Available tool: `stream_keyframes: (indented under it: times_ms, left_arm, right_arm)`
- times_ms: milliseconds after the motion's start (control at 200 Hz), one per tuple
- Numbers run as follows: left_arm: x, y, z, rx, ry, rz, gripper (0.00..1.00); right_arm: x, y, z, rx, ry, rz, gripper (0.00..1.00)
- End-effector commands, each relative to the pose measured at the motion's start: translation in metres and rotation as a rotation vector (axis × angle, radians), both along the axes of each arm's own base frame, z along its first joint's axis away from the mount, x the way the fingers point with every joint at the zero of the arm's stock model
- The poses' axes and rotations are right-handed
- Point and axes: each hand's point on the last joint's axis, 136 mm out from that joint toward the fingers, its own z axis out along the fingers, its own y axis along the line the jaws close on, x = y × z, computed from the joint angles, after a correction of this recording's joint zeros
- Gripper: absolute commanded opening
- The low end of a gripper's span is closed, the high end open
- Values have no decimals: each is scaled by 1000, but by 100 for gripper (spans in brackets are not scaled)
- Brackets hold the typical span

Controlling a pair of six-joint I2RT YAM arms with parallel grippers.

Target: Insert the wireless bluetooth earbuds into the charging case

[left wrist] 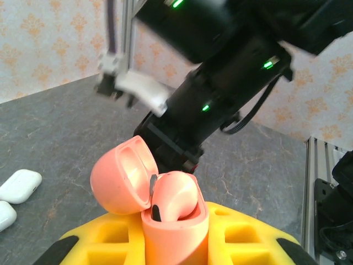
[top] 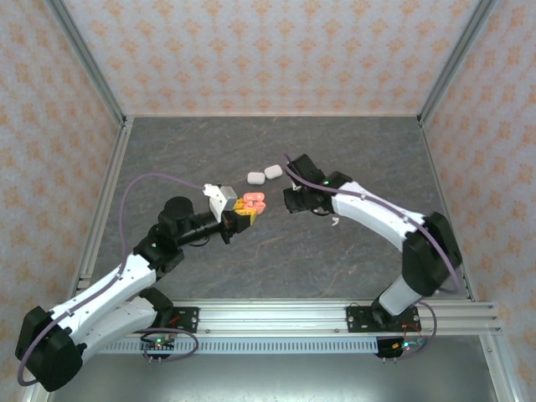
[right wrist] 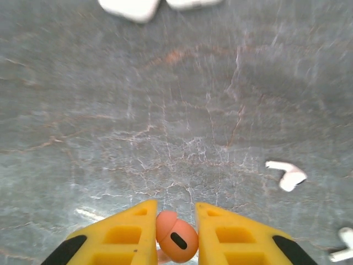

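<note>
**Pink bud in R gripper, open pink case in L gripper, mid-bench**

Closest to the near edge of the bench (top: pixel 209 142), right of centre, a white earbud (top: pixel 333 221) lies loose. The R wrist view shows a second white bud (right wrist: pixel 345 247) near it.

Next out, approx mid-bench, the two grippers sit near each other but apart.
- The R gripper (right wrist: pixel 175 214) is clenched on a red-pink earbud (right wrist: pixel 176 238). It's pinched btwn the yellow fingers (right wrist: pixel 231 232) above bare bench.
- The L gripper (left wrist: pixel 175 245) grasps the pink charging case (left wrist: pixel 177 223) by its body. The lid (left wrist: pixel 118 178) is flipped open and the mouth faces the R arm.
- One socket looks filled by a pink bud, but I can't be sure.

Handling, as I judge it:
- Buds are tiny, light, hard glossy plastic, so slippery. They're apt to twist or pop out of a pinch.
- Best hold is across the bulb, w/ the stem free to drop into the socket.
- The case is light and rigid, w/ the hinge its weak spot. Hold it by the body sides, not the lid.

Farther out, twd the far edge, two closed white cases (top: pixel 255 177) lie side by side, touching or nearly so.

The surface is dark grey stone-look w/ pale veins, flat. Aluminium frame posts (top: pixel 84 54) rise at the far corners. Walls (top: pixel 268 50) papered pale pink w/ an orange motif close three sides.
</note>
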Motion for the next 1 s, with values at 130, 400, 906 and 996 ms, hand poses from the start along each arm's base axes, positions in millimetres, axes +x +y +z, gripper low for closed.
stream_keyframes:
  times_ms: [130,400,906,996]
  left_arm:
    - [12,-2,12,-62,-5,42,0]
    - [19,-16,17,-104,34,-3,0]
    - [11,-34,25,-127,44,-106,0]
    - [11,-35,25,-127,43,-107,0]
  right_arm:
    - [-7,-3,70,67,-225,113,20]
    - [-22,1,130,175,-418,233,20]
    - [-44,36,166,187,-590,402,20]
    - [-45,40,163,176,-588,414,20]
